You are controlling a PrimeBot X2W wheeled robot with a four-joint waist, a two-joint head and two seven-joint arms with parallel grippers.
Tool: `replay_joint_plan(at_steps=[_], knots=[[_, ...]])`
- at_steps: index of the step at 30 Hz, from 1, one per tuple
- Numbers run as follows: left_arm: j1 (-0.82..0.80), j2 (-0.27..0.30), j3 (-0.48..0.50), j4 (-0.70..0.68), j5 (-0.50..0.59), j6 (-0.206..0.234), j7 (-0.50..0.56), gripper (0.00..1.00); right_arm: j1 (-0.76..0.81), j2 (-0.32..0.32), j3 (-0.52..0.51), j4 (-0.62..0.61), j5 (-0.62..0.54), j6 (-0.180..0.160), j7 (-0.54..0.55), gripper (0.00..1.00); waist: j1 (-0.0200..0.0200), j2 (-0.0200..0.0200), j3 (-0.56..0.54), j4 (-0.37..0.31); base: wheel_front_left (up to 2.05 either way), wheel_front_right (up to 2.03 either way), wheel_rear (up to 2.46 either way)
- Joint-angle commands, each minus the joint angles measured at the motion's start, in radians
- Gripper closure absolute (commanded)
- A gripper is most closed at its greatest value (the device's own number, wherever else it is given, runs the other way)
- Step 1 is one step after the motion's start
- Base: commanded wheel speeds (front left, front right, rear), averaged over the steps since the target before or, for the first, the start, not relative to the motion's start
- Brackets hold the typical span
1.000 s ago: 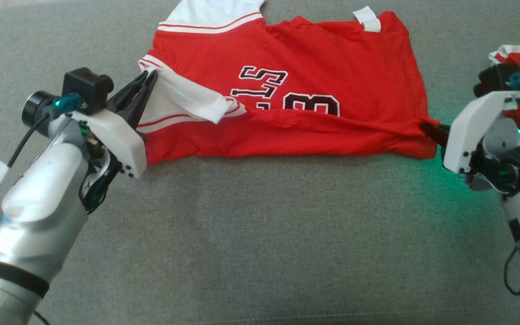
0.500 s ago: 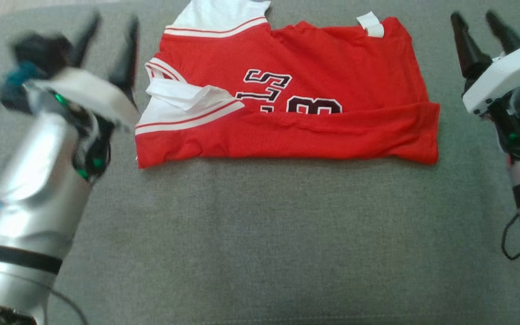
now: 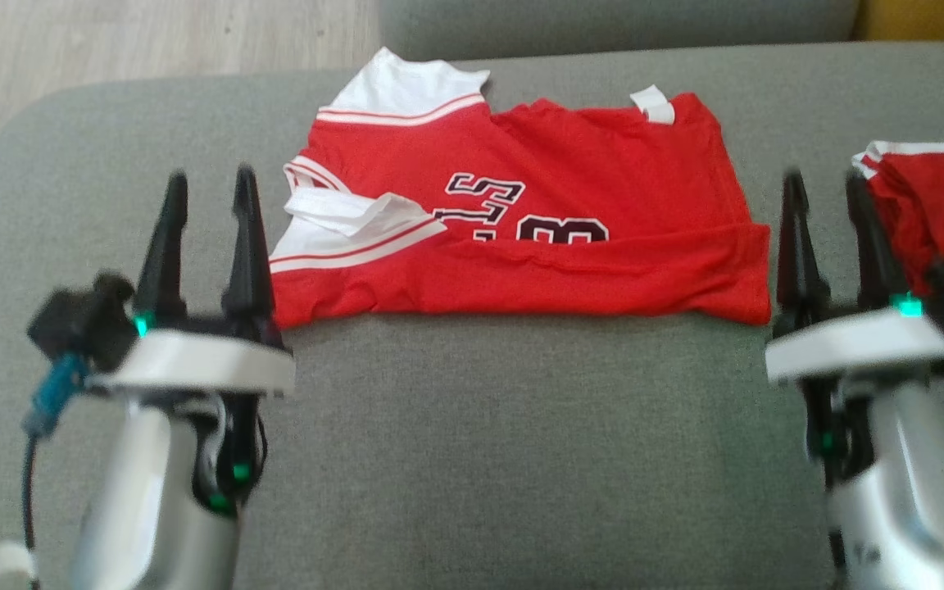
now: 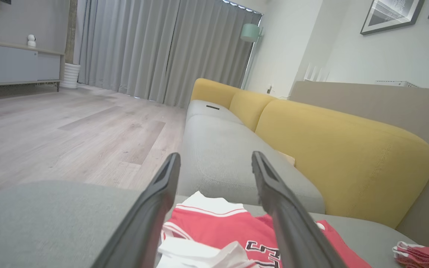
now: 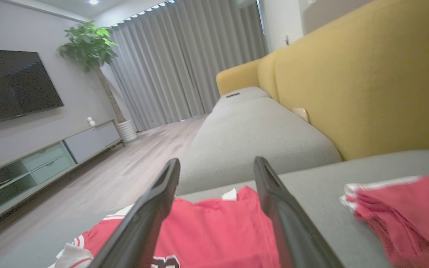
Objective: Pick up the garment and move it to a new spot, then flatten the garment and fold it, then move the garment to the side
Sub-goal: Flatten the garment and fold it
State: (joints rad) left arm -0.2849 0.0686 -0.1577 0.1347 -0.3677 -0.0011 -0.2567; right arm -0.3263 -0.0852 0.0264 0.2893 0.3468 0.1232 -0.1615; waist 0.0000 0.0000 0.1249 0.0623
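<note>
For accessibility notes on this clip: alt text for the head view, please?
A red jersey with white sleeves lies partly folded on a grey cushion. The left claw and right claw stand open off either end of it, holding nothing. Another red garment lies far right.

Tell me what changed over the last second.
Both grippers let go. The left gripper released the white sleeve of the jersey, and the right gripper released its lower right corner. Both opened and rose, clear of the cloth. The sleeve settled onto the jersey. The view itself shifted too. Unchanged: the jersey folded on the grey cushion, the other red garment to its right.
</note>
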Motion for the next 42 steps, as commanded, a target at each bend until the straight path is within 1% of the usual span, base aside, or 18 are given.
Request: replay_joint_plan(at_steps=[1,3,5,8,12,14,17,20,26,30,31,36,42], knots=[[-0.012,0.010,0.044,-0.038,0.009,-0.005,-0.005,0.00,0.004,0.010,0.007,-0.045,-0.010,0.008,-0.015,0.00,0.0000,0.0000,-0.013,0.002,0.00,0.00,0.00],[0.056,-0.008,0.050,-0.034,0.049,-0.015,-0.005,0.00,0.088,0.030,-0.018,-0.084,-0.033,0.008,-0.030,0.00,0.0000,0.0000,-0.023,0.003,0.00,0.00,0.00],[0.084,-0.013,0.051,-0.018,0.070,-0.016,-0.005,0.00,0.128,0.034,-0.026,-0.098,-0.014,0.008,-0.032,0.00,0.0000,0.0000,-0.025,0.001,0.00,0.00,0.00],[0.096,-0.016,0.051,0.013,0.093,-0.012,-0.005,0.00,0.156,0.034,-0.012,-0.107,0.018,0.008,-0.038,0.00,0.0000,0.0000,-0.023,-0.007,0.00,0.00,0.00],[0.077,-0.017,0.037,0.091,0.131,0.000,-0.005,0.00,0.154,0.035,0.006,-0.119,0.016,0.008,-0.027,0.00,0.0000,0.0000,-0.009,-0.023,0.00,0.00,0.00],[0.056,-0.017,0.033,0.146,0.159,0.015,-0.005,0.00,0.147,0.035,0.011,-0.127,0.014,0.008,-0.018,0.00,0.0000,0.0000,-0.001,-0.031,0.00,0.00,0.00],[0.018,-0.008,0.037,0.252,0.199,0.054,-0.005,0.00,0.140,0.035,0.015,-0.140,0.013,0.008,-0.008,0.00,0.0000,0.0000,0.013,-0.045,0.00,0.00,0.00],[-0.030,0.003,0.046,0.361,0.214,0.084,-0.002,0.00,0.138,0.035,0.018,-0.154,0.015,0.008,0.000,0.00,0.0000,0.0000,0.027,-0.057,0.00,0.00,0.00],[-0.121,0.034,0.044,0.544,0.230,0.102,0.025,0.00,0.125,0.035,0.023,-0.179,0.009,0.008,0.022,0.00,0.0000,0.0000,0.057,-0.088,0.00,0.00,0.00],[-0.163,0.055,0.035,0.632,0.239,0.099,0.025,0.00,0.093,0.035,0.016,-0.204,-0.010,0.008,0.050,0.00,0.0000,0.0000,0.073,-0.109,0.00,0.00,0.00],[-0.163,0.055,0.035,0.632,0.239,0.099,0.025,0.00,0.093,0.035,0.016,-0.204,-0.010,0.008,0.050,0.00,0.0000,0.0000,0.073,-0.109,0.00,0.00,0.00],[-0.203,0.071,0.022,0.726,0.249,0.101,0.034,0.00,0.074,0.035,0.012,-0.235,-0.023,0.008,0.082,0.00,0.0000,0.0000,0.086,-0.120,0.00,0.00,0.00],[-0.243,0.064,-0.007,0.805,0.252,0.076,0.044,0.00,0.065,0.035,-0.012,-0.270,-0.035,0.008,0.111,0.00,0.0000,0.0000,0.094,-0.120,0.00,0.00,0.00]])
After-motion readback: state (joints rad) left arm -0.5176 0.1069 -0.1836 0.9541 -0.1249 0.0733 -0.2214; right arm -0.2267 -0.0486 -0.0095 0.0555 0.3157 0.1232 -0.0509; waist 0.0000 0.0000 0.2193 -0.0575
